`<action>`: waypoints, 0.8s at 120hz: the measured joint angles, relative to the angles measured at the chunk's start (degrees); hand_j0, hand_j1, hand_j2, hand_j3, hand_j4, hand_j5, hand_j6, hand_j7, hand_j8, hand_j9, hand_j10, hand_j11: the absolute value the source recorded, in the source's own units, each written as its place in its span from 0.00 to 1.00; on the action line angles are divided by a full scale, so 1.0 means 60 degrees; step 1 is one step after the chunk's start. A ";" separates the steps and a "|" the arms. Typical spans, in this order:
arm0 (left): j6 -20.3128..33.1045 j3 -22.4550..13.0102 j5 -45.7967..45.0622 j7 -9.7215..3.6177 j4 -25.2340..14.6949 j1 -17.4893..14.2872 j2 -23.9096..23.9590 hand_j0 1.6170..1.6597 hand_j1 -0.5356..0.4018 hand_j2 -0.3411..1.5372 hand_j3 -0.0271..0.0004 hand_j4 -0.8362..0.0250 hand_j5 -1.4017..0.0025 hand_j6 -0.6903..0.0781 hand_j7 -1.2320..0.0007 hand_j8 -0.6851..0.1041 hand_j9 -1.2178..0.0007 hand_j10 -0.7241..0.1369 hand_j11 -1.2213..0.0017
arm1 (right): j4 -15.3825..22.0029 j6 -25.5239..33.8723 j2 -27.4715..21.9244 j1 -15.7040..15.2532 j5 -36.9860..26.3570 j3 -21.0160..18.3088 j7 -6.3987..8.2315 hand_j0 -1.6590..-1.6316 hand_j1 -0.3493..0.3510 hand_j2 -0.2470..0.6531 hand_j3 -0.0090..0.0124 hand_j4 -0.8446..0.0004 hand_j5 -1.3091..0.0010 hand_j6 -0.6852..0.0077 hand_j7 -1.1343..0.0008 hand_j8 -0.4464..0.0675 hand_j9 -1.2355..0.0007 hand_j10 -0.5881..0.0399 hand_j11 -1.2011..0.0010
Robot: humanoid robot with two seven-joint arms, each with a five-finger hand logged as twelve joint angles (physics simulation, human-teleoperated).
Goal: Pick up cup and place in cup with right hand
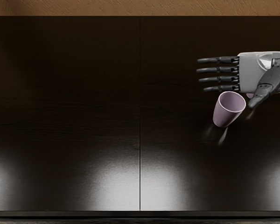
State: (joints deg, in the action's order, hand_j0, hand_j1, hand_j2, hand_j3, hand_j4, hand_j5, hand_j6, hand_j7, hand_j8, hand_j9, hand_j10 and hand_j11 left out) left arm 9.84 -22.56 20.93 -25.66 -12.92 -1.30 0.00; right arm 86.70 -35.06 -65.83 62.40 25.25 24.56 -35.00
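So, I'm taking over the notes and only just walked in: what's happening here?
The right hand, fingers open, is close to a pale purple cup whose mouth faces up, but it isn't gripping it. A pinkish sliver shows by the thumb, too hidden to identify. The visible cup hasn't been placed in another.

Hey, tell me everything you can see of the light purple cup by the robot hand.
The cup is plain, with a smooth, slightly glossy look, perhaps plastic or ceramic. It has a round open mouth with a paler rim and tapers to a narrower base; no handle shows. Nothing is visible inside. It seems to stand upright on the dark table, right of the middle seam. The open right robot hand is close by but not gripping it; whether they touch is unclear.
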 joint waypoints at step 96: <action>0.0000 -0.0066 -0.0005 -0.0001 0.0012 -0.1483 0.0000 0.96 0.94 0.18 0.98 0.97 1.00 0.90 1.00 0.87 1.00 0.84 1.00 | -0.1605 0.0014 0.3358 0.5266 -0.5596 -0.4545 0.0000 0.04 0.04 0.27 0.42 0.97 0.97 0.95 0.97 0.82 0.97 0.89 0.97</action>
State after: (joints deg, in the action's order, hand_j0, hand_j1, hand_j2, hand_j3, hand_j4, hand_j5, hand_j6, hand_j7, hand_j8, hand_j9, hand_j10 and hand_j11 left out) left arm 9.84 -22.96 20.90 -25.66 -12.84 -10.20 0.00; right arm 77.07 -34.98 -45.67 94.00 -8.32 -2.71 -35.00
